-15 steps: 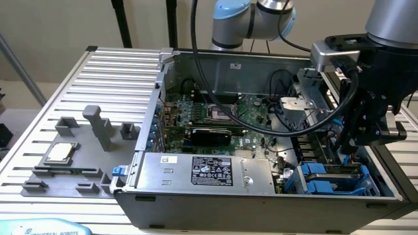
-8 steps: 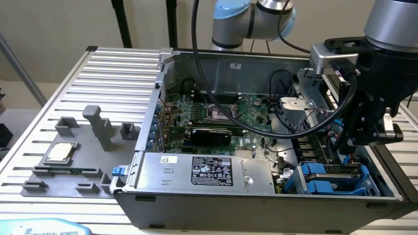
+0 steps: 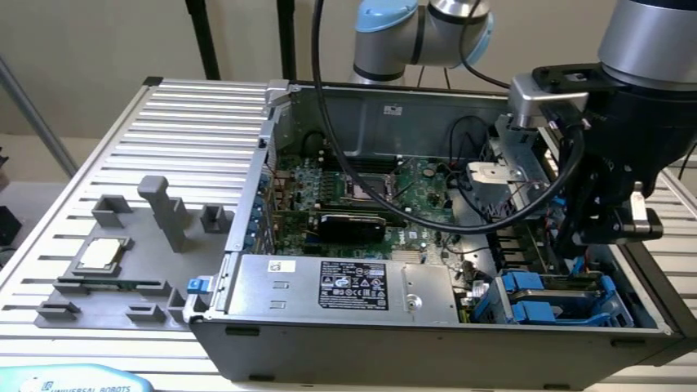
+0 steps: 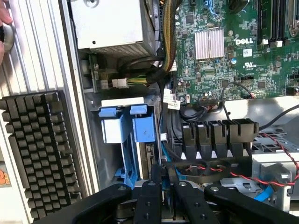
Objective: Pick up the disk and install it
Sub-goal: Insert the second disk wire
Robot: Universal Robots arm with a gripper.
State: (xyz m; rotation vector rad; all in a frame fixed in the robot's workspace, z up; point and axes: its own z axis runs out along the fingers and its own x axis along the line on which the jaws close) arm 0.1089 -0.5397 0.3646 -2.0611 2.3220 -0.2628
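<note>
The pincer (image 4: 164,186) stands nearly clenched over the disk (image 4: 140,130) (rigid, fairly heavy, shock-sensitive); grip its blue carrier edges, not the label face.

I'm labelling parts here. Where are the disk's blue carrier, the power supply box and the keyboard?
blue carrier (image 4: 142,128): wrist view, blue tab face.
power supply box (image 3: 348,282): exterior view, black label.
keyboard (image 4: 39,149): wrist view, middle keys.
</note>
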